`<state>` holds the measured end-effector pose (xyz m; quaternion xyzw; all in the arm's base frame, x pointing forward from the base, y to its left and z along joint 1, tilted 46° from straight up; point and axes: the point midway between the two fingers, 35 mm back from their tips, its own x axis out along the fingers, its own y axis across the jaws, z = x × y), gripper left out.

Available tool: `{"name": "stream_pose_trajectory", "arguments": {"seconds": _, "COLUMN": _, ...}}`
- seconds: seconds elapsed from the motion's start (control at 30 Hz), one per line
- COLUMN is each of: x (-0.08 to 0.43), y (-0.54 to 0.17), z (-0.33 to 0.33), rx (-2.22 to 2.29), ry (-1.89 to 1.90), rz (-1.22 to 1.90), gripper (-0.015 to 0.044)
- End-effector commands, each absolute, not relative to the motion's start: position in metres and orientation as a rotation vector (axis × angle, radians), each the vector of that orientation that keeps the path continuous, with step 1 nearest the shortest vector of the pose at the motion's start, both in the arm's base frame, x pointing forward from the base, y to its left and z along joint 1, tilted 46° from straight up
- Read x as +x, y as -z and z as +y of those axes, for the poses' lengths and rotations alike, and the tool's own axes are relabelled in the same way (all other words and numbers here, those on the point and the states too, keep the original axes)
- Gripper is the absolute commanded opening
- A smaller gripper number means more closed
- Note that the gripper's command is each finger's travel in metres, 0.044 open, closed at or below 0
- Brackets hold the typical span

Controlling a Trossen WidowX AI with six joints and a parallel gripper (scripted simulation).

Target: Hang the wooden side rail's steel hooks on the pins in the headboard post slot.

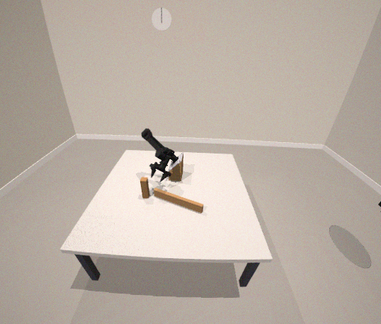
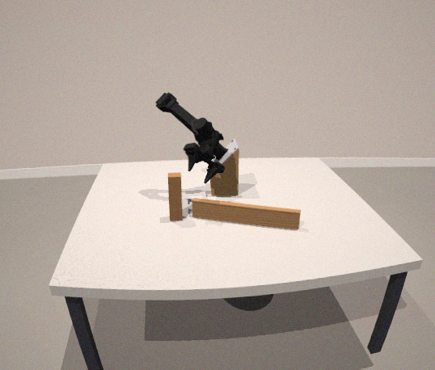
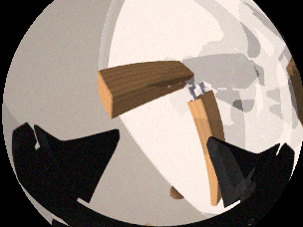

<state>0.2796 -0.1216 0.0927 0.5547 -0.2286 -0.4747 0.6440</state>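
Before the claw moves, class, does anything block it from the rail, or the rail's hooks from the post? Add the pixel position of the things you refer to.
Nothing visible stands between the open claw (image 1: 156, 179) (image 2: 197, 176) (image 3: 163, 134) and the rail (image 1: 178, 201) (image 2: 246, 214) (image 3: 204, 129), nor between its hooks (image 2: 189, 201) (image 3: 192, 93) and the post (image 1: 145, 188) (image 2: 175, 198) (image 3: 145, 85). The slot's inside can't be seen.

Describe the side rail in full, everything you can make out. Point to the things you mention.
The side rail (image 1: 178, 201) (image 2: 246, 214) (image 3: 201, 134) is a long, straight, light brown bar, apparently wood, with grain along its side. It stands on its narrow edge on the table (image 1: 166, 237) (image 2: 230, 258) (image 3: 164, 134). Small grey hooks (image 2: 190, 207) (image 3: 196, 91) project from one end toward the upright post (image 1: 144, 188) (image 2: 175, 197) (image 3: 145, 85), unhooked. The gripper isn't holding it.
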Motion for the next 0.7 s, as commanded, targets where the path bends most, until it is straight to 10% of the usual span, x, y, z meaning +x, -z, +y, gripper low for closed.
{"name": "stream_pose_trajectory", "arguments": {"seconds": 0.0, "x": 0.279, "y": -0.088, "z": -0.122, "rx": 0.685, "ry": 1.172, "rz": -0.295, "gripper": 0.044}}
{"name": "stream_pose_trajectory", "arguments": {"seconds": 0.67, "x": 0.256, "y": -0.073, "z": -0.12, "rx": -0.222, "ry": 1.329, "rz": 0.201, "gripper": 0.044}}
